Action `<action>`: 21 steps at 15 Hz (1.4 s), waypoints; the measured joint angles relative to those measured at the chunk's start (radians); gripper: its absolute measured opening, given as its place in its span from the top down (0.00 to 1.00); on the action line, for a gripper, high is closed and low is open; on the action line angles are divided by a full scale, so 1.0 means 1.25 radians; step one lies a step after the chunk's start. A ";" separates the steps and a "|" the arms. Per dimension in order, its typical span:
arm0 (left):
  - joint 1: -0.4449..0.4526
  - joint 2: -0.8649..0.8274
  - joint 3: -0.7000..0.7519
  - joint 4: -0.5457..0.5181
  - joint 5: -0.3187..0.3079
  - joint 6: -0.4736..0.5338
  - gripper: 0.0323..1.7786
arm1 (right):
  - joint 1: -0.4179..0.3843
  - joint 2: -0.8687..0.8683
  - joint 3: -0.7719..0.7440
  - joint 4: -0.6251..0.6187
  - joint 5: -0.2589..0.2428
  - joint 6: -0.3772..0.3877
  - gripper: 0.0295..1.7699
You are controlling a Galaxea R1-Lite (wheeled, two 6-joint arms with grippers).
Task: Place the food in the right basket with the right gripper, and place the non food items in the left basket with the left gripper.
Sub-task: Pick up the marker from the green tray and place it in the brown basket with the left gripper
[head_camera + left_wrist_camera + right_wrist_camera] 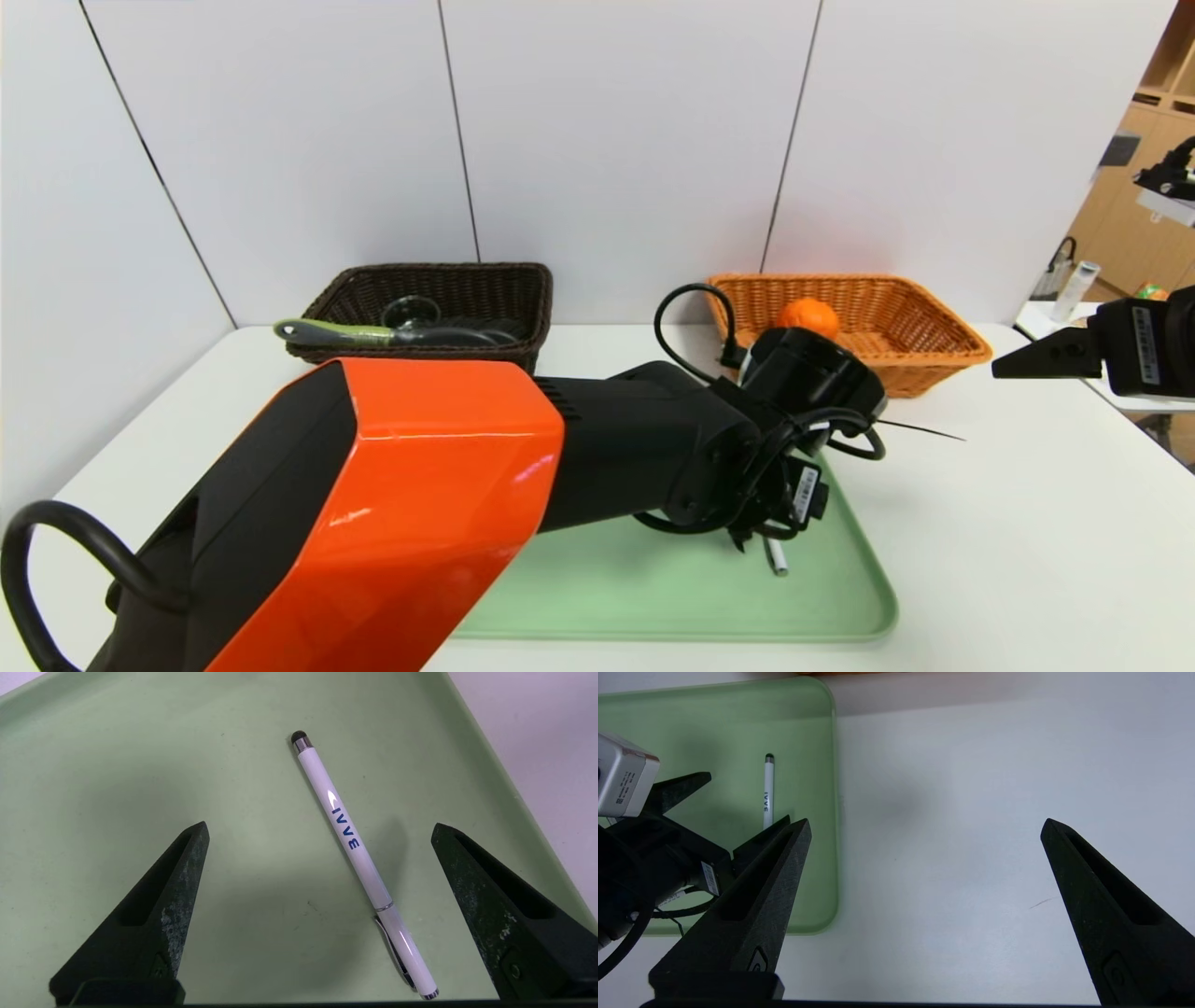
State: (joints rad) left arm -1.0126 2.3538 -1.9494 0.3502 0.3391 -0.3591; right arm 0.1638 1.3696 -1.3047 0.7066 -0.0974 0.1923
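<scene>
Risk, pen rolling: the pen [359, 858] is thin, round and smooth, lying flat on the slick green tray [117, 788]. I'd guess a finger landing on it off-centre could roll or flick it away rather than pinch it.

Risk, angle: the pen lies slantwise between the fingers of the left claw [320, 828], nearer one finger than the other. Closing as it stands might spin the pen, or catch only its clip end.

Risk, tray: the fingers have to get very low to take something this slim. Pressing too far could jam the tips into the tray or shove it along the tabletop [1008, 523].

Left claw: spread wide, holding nothing, poised above the pen at the tray's right side.

Right claw [924, 826]: spread wide, empty, parked above bare tabletop to the right of the tray.

Pen, looks: glossy white barrel, blue lettering, dark rubbery tip with a metal collar at one end, silver clip near the other.

Left basket [439, 280]: dark brown wicker at the back; the green-handled brush [345, 330] and the glass cup [411, 311] already lie in it.

Right basket [915, 327]: orange-tan wicker, with the orange [808, 317] inside.

Left to do: by the look of it, only the pen.
</scene>
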 joint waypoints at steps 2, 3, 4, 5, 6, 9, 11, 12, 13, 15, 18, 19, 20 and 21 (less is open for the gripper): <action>0.000 0.006 0.000 0.001 0.008 0.000 0.05 | 0.000 0.000 0.001 0.000 0.000 0.000 0.04; 0.000 0.010 -0.001 0.001 0.009 0.000 0.05 | 0.000 0.000 0.001 -0.001 0.001 0.000 0.04; 0.000 0.014 -0.001 0.001 0.010 0.000 0.05 | 0.000 0.000 0.001 -0.001 0.000 -0.001 0.04; 0.000 0.017 0.001 0.001 0.010 -0.001 0.05 | 0.000 0.000 0.001 -0.001 0.000 0.000 0.04; 0.000 0.020 0.002 0.000 0.010 -0.002 0.05 | 0.000 0.000 0.001 -0.001 0.000 0.000 0.04; 0.000 0.026 0.001 -0.001 0.010 -0.003 0.05 | 0.000 0.000 0.001 -0.002 0.000 0.000 0.04; 0.000 0.027 0.001 -0.001 0.010 -0.003 0.05 | 0.000 0.001 0.001 -0.002 0.000 0.000 0.04; 0.000 0.027 0.001 -0.001 0.010 -0.003 0.05 | 0.000 0.001 0.000 -0.002 0.000 0.000 0.04; 0.000 0.027 0.001 -0.001 0.010 -0.003 0.05 | 0.000 0.001 0.000 -0.005 0.000 0.000 0.04; 0.000 0.027 0.001 -0.001 0.009 -0.002 0.14 | 0.000 0.001 0.000 -0.007 0.000 0.000 0.04; 0.000 0.026 0.002 0.000 0.010 -0.002 0.39 | 0.000 0.001 -0.001 -0.007 0.000 0.000 0.04; 0.000 0.026 0.002 0.000 0.010 -0.002 0.45 | 0.000 0.001 -0.001 -0.008 0.000 0.000 0.04; 0.000 0.026 0.003 0.002 0.010 -0.002 0.51 | 0.000 0.001 -0.001 -0.008 0.000 0.000 0.04; 0.000 0.025 0.003 0.008 0.010 -0.003 0.56 | 0.000 0.001 -0.001 -0.008 0.000 -0.001 0.04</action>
State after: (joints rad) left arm -1.0126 2.3855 -1.9455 0.3602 0.3521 -0.3626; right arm 0.1638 1.3704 -1.3055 0.6970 -0.0974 0.1915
